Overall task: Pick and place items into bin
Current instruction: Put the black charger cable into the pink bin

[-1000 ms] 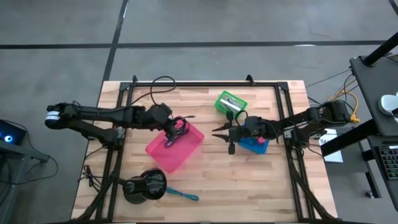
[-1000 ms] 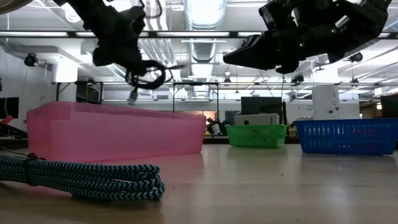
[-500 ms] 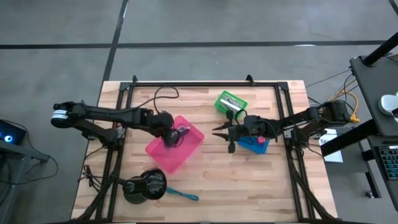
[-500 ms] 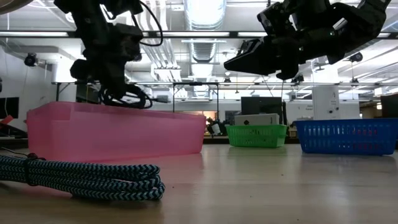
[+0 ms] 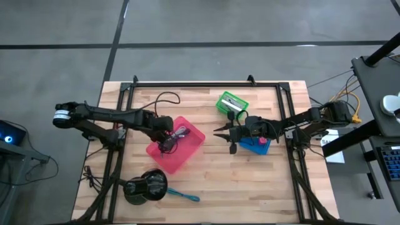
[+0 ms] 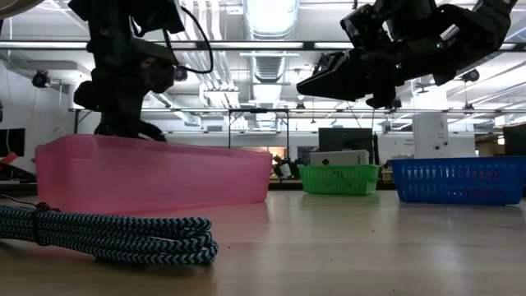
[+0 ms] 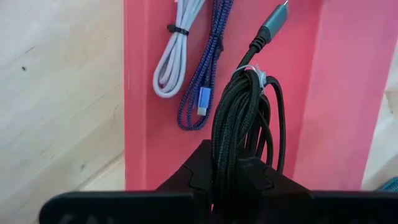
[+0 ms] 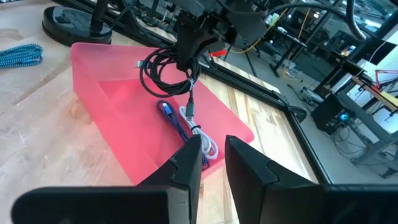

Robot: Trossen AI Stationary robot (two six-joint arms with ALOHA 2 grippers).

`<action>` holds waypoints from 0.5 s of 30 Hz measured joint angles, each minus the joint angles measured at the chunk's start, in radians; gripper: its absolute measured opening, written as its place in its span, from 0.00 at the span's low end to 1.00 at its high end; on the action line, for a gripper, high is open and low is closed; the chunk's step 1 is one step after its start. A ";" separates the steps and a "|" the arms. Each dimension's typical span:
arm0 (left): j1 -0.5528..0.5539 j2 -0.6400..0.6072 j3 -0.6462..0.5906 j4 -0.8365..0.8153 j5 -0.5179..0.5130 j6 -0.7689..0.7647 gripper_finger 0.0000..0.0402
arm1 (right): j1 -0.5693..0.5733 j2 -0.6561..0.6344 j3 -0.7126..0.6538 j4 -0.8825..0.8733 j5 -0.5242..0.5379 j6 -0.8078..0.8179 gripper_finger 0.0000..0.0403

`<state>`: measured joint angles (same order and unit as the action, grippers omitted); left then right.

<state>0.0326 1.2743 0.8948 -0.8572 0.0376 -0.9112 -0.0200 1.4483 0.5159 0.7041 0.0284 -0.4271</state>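
Observation:
My left gripper (image 5: pixel 165 139) reaches down into the pink bin (image 5: pixel 192 152), shut on a coiled black cord (image 7: pixel 239 118) that also shows in the right wrist view (image 8: pixel 163 70). A purple-blue cord (image 7: pixel 208 74) and a whitish cord (image 7: pixel 177 50) lie flat on the bin's floor. My right gripper (image 5: pixel 217 133) hovers above the table between the bin and the blue basket (image 5: pixel 257 145). Its fingers (image 8: pixel 186 168) stand a little apart with nothing between them. My left gripper pinches the bundled strands of the black cord's coil (image 7: pixel 227 165) between its two fingers, which come steeply from above. The coil hangs below the fingers inside the bin, its plug end (image 8: pixel 190 109) dangling lowest. Whether it touches the bin's floor I cannot tell.
A green basket (image 5: pixel 232 103) stands at the far middle beside the blue one. A large black round object (image 5: pixel 145 185) and a teal cord (image 5: pixel 185 196) lie near the front edge. This teal-and-black braided cord (image 6: pixel 107 234) lies close to the low camera. Black frame rails edge the table.
My left gripper has sunk with the black cord from above the pink bin down into it and has tipped to point more steeply down. The coil, first hanging clear above the rim, now sits behind the bin's wall in the low view.

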 joint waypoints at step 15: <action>0.000 0.003 -0.011 0.002 0.021 0.055 0.23 | 0.000 0.000 0.000 -0.013 0.000 -0.010 0.15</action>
<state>0.0326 1.2770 0.8835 -0.8551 0.0586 -0.8566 -0.0200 1.4479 0.5159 0.6907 0.0280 -0.4369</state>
